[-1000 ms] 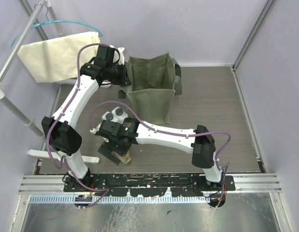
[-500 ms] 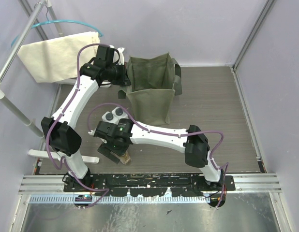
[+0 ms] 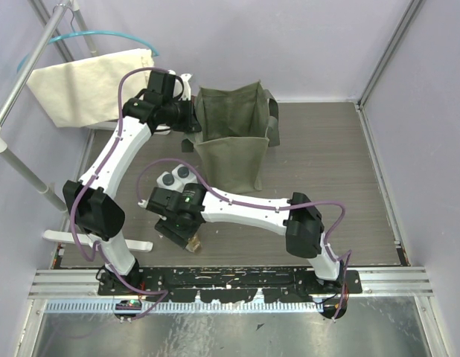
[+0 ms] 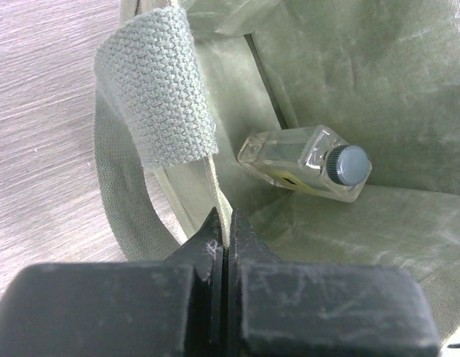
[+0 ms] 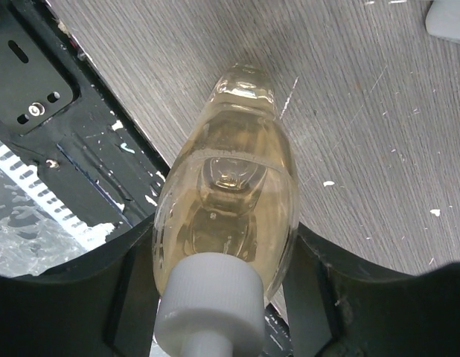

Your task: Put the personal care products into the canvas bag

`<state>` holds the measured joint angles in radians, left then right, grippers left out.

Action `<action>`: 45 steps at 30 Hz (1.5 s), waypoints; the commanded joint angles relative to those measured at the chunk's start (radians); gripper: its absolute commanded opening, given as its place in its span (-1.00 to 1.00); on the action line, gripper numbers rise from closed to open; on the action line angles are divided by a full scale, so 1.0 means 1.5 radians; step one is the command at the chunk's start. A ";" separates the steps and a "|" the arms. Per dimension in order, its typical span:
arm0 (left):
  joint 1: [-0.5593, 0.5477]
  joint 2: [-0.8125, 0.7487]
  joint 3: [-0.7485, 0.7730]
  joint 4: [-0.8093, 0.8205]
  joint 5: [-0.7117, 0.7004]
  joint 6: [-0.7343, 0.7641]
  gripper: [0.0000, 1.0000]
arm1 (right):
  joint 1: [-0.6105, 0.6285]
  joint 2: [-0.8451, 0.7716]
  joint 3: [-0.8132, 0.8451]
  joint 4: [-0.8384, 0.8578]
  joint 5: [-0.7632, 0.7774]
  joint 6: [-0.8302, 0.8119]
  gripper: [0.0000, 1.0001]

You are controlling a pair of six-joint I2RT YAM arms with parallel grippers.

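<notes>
The olive-green canvas bag (image 3: 234, 137) stands upright at the back centre. My left gripper (image 3: 187, 119) is shut on its left rim (image 4: 215, 186), beside the webbing handle (image 4: 155, 97). A clear bottle with a dark cap (image 4: 304, 163) lies inside the bag. My right gripper (image 3: 179, 232) is near the front edge, its fingers (image 5: 312, 290) pressed on both sides of a clear amber bottle with a white cap (image 5: 230, 201), which also shows in the top view (image 3: 193, 242). Two white bottles with dark grey caps (image 3: 174, 177) stand just behind that gripper.
A cream cloth on a teal hanger (image 3: 88, 82) hangs from a metal rack (image 3: 25, 56) at the back left. The black base plate (image 3: 237, 277) runs along the near edge. Pale lavender walls close in the back and the right side.
My right gripper has shifted slightly left and settled down around the amber bottle. The left arm and the bag have not moved.
</notes>
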<state>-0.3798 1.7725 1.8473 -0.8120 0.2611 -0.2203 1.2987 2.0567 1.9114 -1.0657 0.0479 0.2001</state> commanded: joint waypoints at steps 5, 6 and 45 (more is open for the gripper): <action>0.002 -0.021 -0.015 -0.012 0.015 0.012 -1.00 | -0.015 -0.078 -0.047 0.026 0.054 0.046 -0.82; 0.002 -0.021 -0.014 -0.012 0.016 0.013 -1.00 | -0.018 -0.090 -0.048 0.026 0.058 0.051 -0.87; 0.015 -0.008 -0.025 -0.012 0.012 0.018 -1.00 | -0.231 -0.309 0.339 0.041 0.152 0.012 -0.99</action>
<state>-0.3626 1.7695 1.8362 -0.8101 0.2649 -0.2119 0.9768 1.5753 2.2616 -1.2404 0.2359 0.3481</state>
